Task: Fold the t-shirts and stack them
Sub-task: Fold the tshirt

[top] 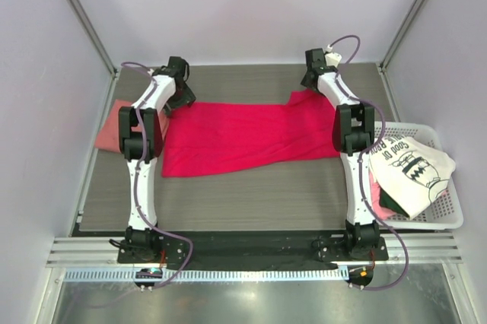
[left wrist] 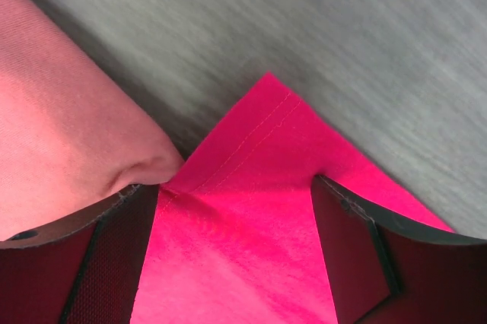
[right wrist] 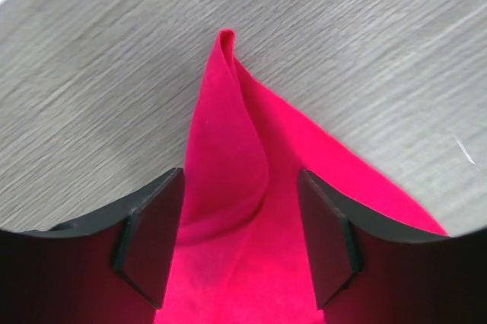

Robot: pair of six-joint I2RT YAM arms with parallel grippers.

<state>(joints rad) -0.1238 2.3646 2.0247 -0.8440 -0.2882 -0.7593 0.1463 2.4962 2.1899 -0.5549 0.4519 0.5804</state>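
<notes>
Crimson t-shirt (top: 243, 138) spread lengthways on the table (top: 251, 202), toward the far side, not yet folded. Rippled through the middle, narrower and bunched at the right end. Meets the salmon-pink shirt (top: 114, 128) at its far-left corner, over by the table's left edge and partly hidden behind the left arm. White shirt with black print (top: 411, 168) heaped in the basket (top: 450, 219) off to the right, well apart from the crimson one, over something dark and something pink.

Left gripper (left wrist: 236, 217) low over the far-left corner, jaws apart, hemmed corner lying loose between the fingers (left wrist: 346, 240), nothing clamped. Right gripper (right wrist: 240, 217) low over the far-right corner, likewise apart, straddling a raised curl of cloth without pinching it.

Likely trouble on the left: with salmon-pink cloth just beside the left finger, perhaps touching it, risks catching both shirts on closing and dragging them up together. Calls for a bite on the crimson hem alone.

Likely trouble on the right: with the edge curled over and doubled, risks taking only the top flap in a shallow pinch, or slipping off the tip, and so leaving that side behind on the lift. Probably ends in a skewed or twisted fold.

Further risk in closing or lifting unevenly: lopsided pull across a long, wrinkled span, bunching the middle instead of laying it over flat. Also possible: scraping the tabletop with the fingertips and pushing cloth away rather than gripping it.
</notes>
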